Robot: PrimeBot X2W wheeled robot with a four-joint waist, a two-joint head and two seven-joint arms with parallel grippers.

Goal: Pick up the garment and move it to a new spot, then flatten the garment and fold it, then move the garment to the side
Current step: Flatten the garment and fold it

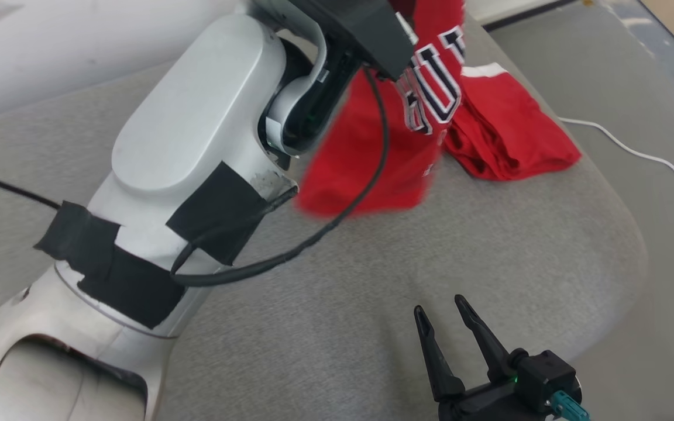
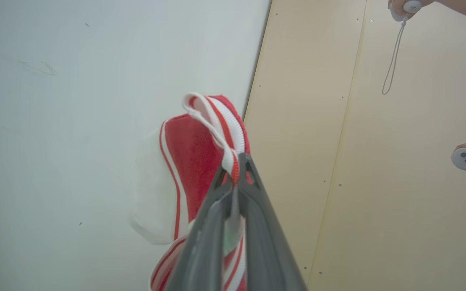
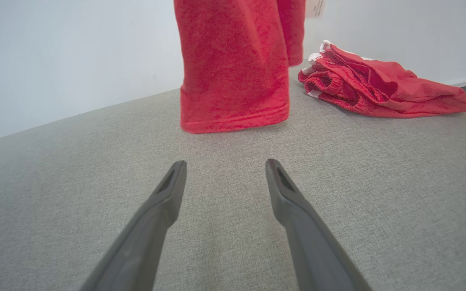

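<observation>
The garment (image 1: 372, 146) is a red shirt with white-edged dark lettering, hanging above the grey cushion (image 1: 372, 304) with its hem near the surface. My left gripper (image 2: 235, 167) is shut on its red-and-white striped trim (image 2: 217, 121); in the head view the gripper is out of frame, above the top edge. The hanging red cloth (image 3: 233, 68) also shows in the right wrist view, ahead of my right gripper (image 3: 225, 169). That right gripper (image 1: 439, 307) stands open low over the cushion's near side, nothing between its fingers.
A second red cloth (image 1: 512, 128) lies crumpled on the cushion's far right, and shows as a heap (image 3: 378, 85) in the right wrist view. A white cable (image 1: 635, 152) runs over the floor at right. A person's hands hold controllers (image 2: 465, 157) in front of a pale panel wall.
</observation>
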